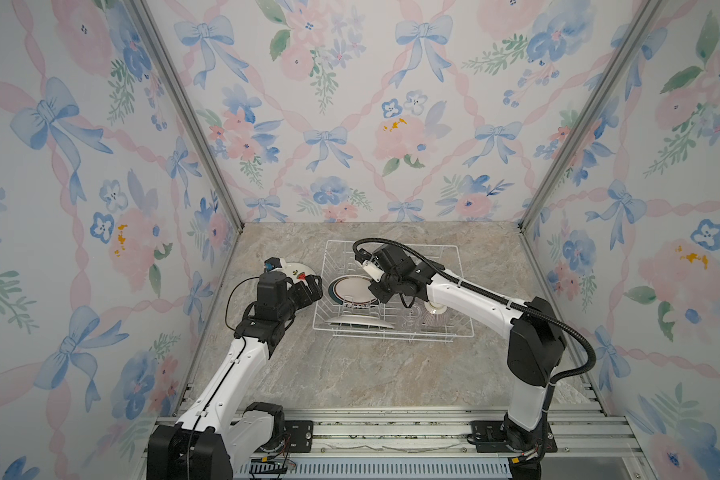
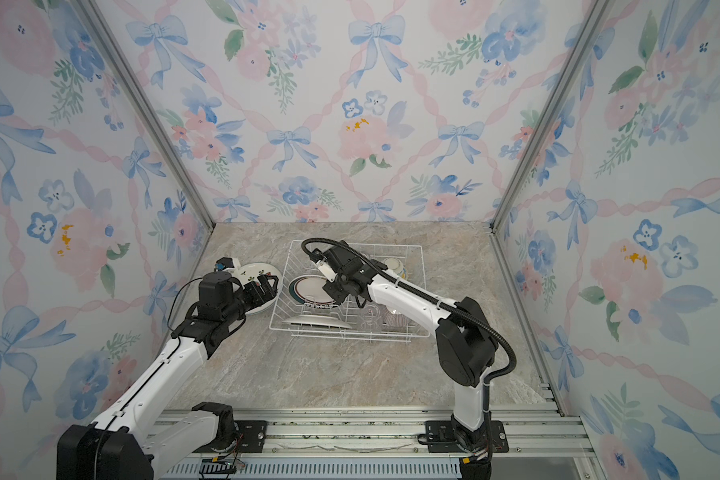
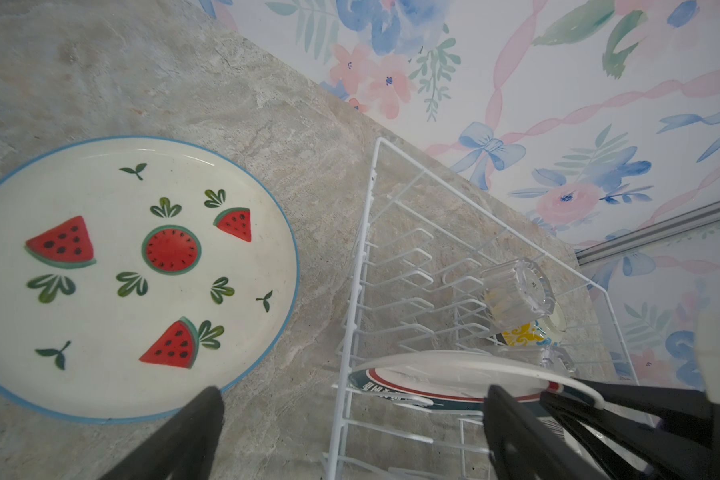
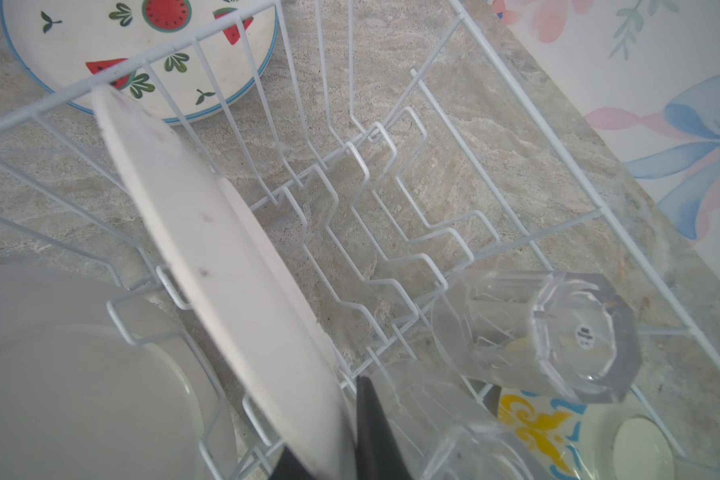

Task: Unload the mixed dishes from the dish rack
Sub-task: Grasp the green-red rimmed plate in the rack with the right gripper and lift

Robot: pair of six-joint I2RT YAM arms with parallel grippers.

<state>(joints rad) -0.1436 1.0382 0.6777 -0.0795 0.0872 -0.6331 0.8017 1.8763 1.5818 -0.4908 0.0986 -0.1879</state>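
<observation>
The white wire dish rack (image 1: 391, 242) (image 2: 358, 242) stands mid-table. My right gripper (image 1: 377, 293) (image 4: 333, 449) reaches into it and is shut on the rim of the upright teal-brown rimmed plate (image 1: 350, 291) (image 4: 208, 232). A dark-rimmed white plate (image 1: 358, 322) leans at the rack's front, next to clear glass cups (image 2: 371, 318) (image 4: 558, 332) and a purplish striped bowl (image 2: 395, 318). The yellow-blue bowl (image 2: 395, 266) sits at the back right. The watermelon plate (image 1: 298, 270) (image 3: 121, 282) lies flat on the table left of the rack. My left gripper (image 1: 314, 286) (image 3: 350, 436) hovers open between that plate and the rack.
The small blue and white object (image 1: 273, 263) near the left wall is part of my left gripper's wrist. Floral walls close in three sides. The marble tabletop (image 1: 350, 374) stretches from the rack to the metal rail (image 1: 391, 432) at the arm bases.
</observation>
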